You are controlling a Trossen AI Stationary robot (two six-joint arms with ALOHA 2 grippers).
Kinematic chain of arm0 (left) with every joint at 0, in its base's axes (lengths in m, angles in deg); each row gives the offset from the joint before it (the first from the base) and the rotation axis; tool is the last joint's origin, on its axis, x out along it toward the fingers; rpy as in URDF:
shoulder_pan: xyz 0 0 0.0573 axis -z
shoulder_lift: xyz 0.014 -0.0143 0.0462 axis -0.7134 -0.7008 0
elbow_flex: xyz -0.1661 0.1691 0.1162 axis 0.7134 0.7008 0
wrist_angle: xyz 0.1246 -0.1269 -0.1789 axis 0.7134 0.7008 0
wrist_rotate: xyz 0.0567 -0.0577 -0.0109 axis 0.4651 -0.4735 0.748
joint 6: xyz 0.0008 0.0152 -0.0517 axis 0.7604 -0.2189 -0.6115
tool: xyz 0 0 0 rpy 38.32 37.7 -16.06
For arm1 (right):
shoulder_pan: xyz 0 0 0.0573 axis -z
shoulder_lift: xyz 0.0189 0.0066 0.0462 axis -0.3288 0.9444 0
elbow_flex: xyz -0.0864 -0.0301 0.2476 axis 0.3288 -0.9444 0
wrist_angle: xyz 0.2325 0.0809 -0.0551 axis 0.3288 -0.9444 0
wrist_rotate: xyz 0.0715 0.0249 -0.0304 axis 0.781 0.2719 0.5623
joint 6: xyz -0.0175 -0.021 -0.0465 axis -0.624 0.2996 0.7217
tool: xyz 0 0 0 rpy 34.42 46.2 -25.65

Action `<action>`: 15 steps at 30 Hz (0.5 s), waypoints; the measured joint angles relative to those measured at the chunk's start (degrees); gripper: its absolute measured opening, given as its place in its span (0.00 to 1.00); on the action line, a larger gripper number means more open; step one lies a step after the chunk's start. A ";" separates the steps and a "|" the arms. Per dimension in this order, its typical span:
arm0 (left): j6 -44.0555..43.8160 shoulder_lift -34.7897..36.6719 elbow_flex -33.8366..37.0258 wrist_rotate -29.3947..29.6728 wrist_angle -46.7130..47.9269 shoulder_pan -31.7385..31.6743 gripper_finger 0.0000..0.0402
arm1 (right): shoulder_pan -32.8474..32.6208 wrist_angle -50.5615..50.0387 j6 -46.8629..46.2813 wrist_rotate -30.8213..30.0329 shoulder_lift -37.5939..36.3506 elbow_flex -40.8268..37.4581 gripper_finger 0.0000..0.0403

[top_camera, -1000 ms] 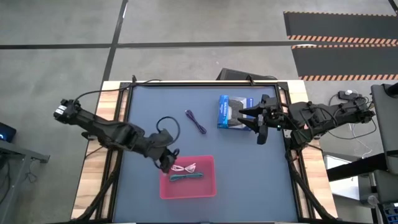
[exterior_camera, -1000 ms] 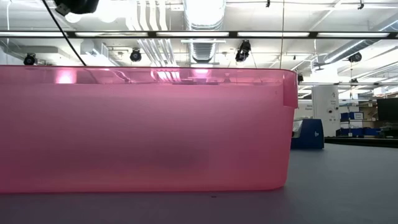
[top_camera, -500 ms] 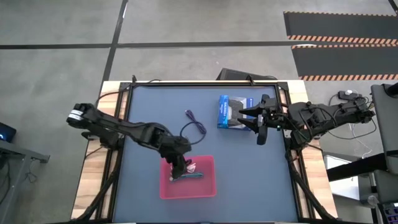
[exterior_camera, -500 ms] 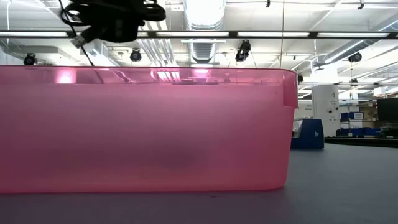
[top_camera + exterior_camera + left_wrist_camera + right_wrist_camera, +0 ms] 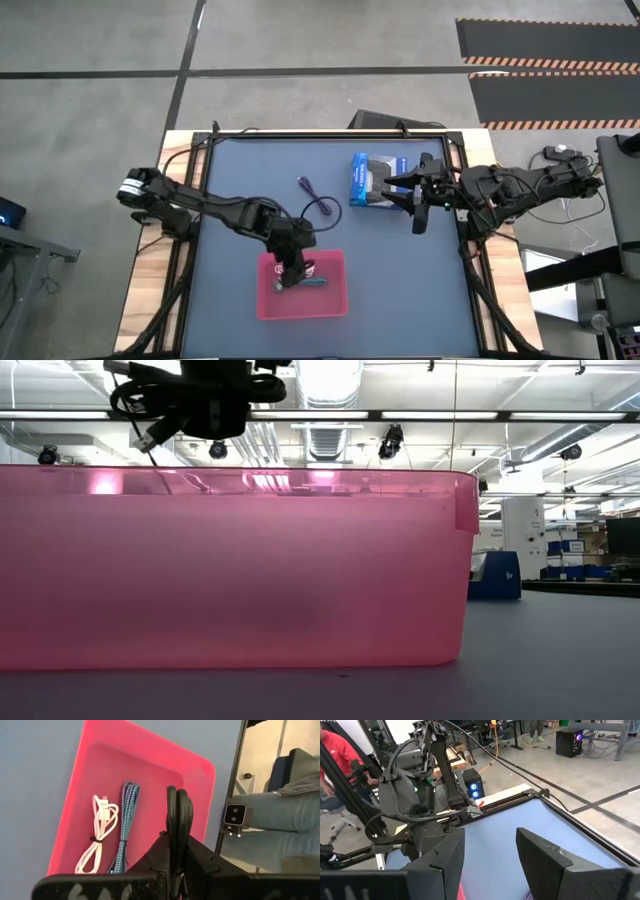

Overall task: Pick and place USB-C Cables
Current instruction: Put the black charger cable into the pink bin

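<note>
My left gripper [image 5: 288, 272] hangs over the left part of the pink tray [image 5: 338, 300], shut on the black USB-C cable [image 5: 140, 400]. The gripper also shows in the low view [image 5: 205, 405], above the tray's wall [image 5: 240, 560]. The white cable [image 5: 100, 827] and the teal cable [image 5: 125, 822] lie side by side on the tray's floor. The purple cable [image 5: 303, 184] lies on the table beyond the tray. My right gripper [image 5: 418, 207] is open and empty at the table's right, beside the blue-and-black box [image 5: 368, 180]. My left gripper pinches the black cable between its two shut fingers [image 5: 177, 815], coming from above and pointing down. Which part of the cable it has is hidden by the fingers. The coils [image 5: 135, 395] bunch beside the gripper. A plug end [image 5: 150, 435] hangs below, clear of the tray.
The blue-and-black box stands at the far right of the mat, next to my right gripper. Bare mat [image 5: 400, 280] lies to the right of the tray and along the near edge. A person's legs [image 5: 280, 805] show beyond the table's edge.
My left gripper has gone toward the table's right edge with the black cable. It has moved from beside the tray's left wall to over the tray. The cable's loop has come along with it, lifted off the table.
</note>
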 joint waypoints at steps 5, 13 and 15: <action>4.07 -0.44 0.37 -0.11 -0.11 -0.19 0.03 | 0.01 0.02 -0.20 -0.03 -0.01 -0.08 0.42; 11.75 -4.85 0.79 -0.09 -0.21 -0.77 0.03 | 0.00 -0.16 -2.91 -0.42 -0.02 -0.11 0.42; 12.91 -5.32 0.87 -0.11 -0.19 -0.73 0.03 | 0.00 -0.52 -4.22 -0.42 -0.02 -0.11 0.42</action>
